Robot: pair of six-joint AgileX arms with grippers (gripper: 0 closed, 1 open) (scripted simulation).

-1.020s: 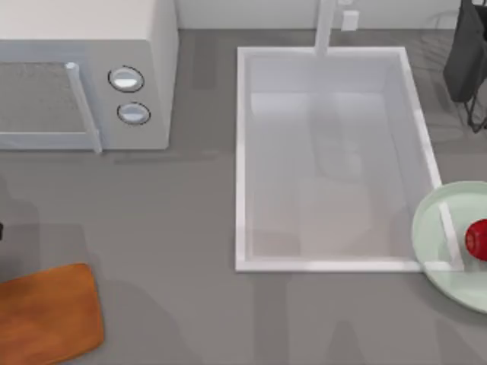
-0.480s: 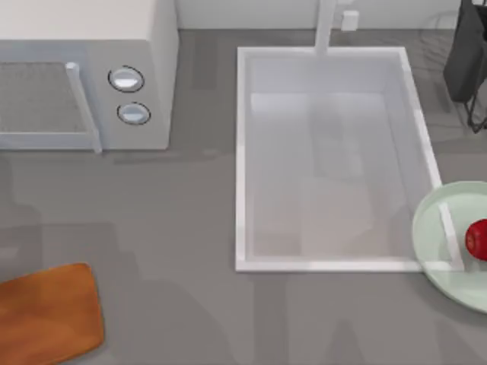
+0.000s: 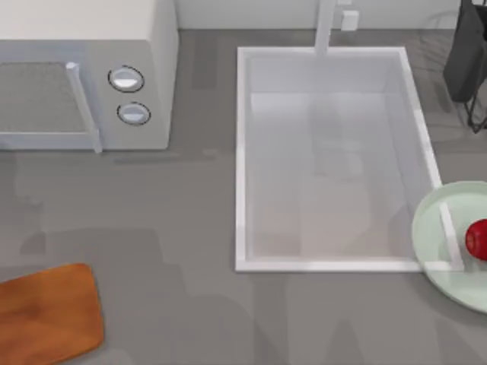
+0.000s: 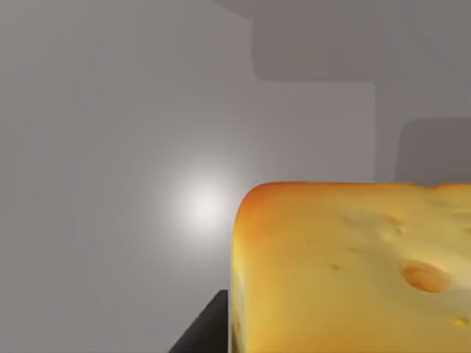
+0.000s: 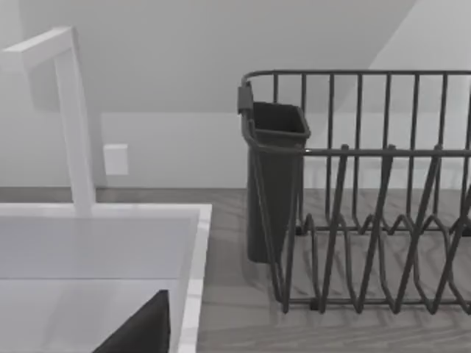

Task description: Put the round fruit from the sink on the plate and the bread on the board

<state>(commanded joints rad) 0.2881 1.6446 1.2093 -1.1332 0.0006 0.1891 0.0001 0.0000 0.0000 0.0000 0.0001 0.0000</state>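
Observation:
The golden-yellow bread (image 4: 346, 265) looms close in the left wrist view, over bare grey tabletop. My left gripper (image 4: 346, 346) is shut on it, and one dark finger (image 4: 210, 332) shows beside the loaf. The orange-brown board (image 3: 46, 313) lies at the table's front left corner with nothing on it. The red round fruit (image 3: 478, 239) rests on the mint-green plate (image 3: 437, 255) at the right edge, just right of the white sink (image 3: 327, 265), whose basin holds nothing. A dark part of my right gripper (image 5: 140, 329) hangs over the sink's rim (image 5: 193, 279).
A white microwave (image 3: 84, 76) with two round knobs stands at the back left. The white faucet (image 3: 326, 26) rises behind the sink. A dark wire dish rack (image 5: 368, 191) with a cutlery cup stands at the back right. Grey tabletop spreads between the board and the sink.
A dark bit of my left arm at the top view's left edge has slipped out of sight, and its shadow has shifted over the table. The fruit, plate and board have stayed put.

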